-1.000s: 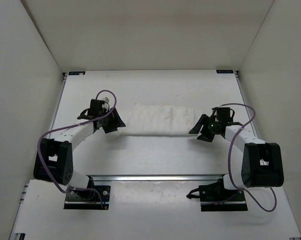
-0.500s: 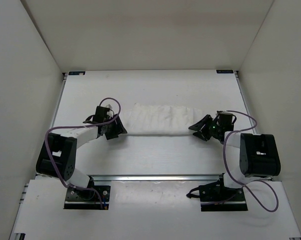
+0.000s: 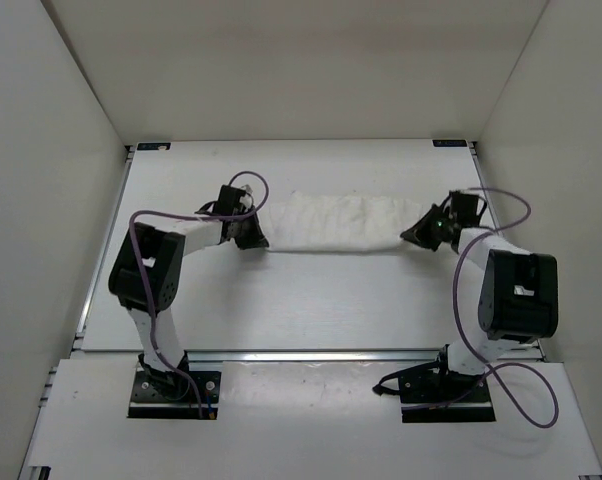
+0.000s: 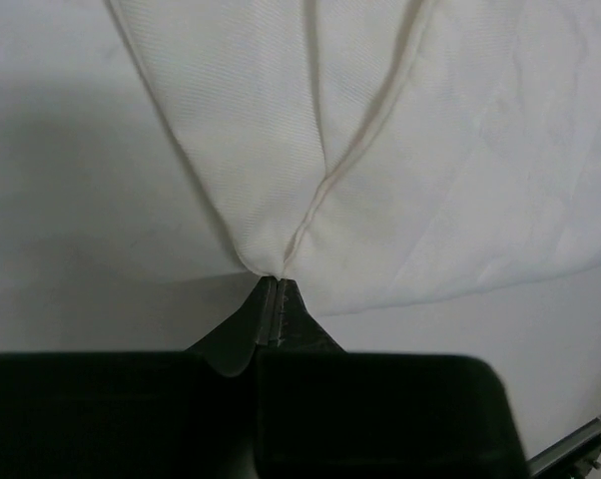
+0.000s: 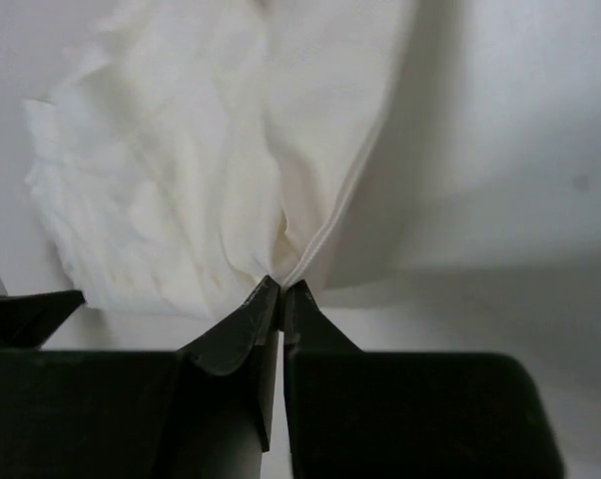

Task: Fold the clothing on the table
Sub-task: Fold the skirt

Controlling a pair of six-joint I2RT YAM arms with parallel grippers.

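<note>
Now both pinched: left claw (image 4: 277, 282) clamps one end of the clothing (image 3: 341, 222), right claw (image 5: 282, 289) the other. It lies stretched across the mid tabletop (image 3: 301, 305). I judge the grasp step done; next, lift both ends together and carry them over evenly.

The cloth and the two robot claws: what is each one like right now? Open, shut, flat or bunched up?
clothing: pulled out into a long wrinkled band, gathered to a point at each end.
left gripper: shut, pinching the clothing's left end.
right gripper: shut, pinching the clothing's right end.
</note>
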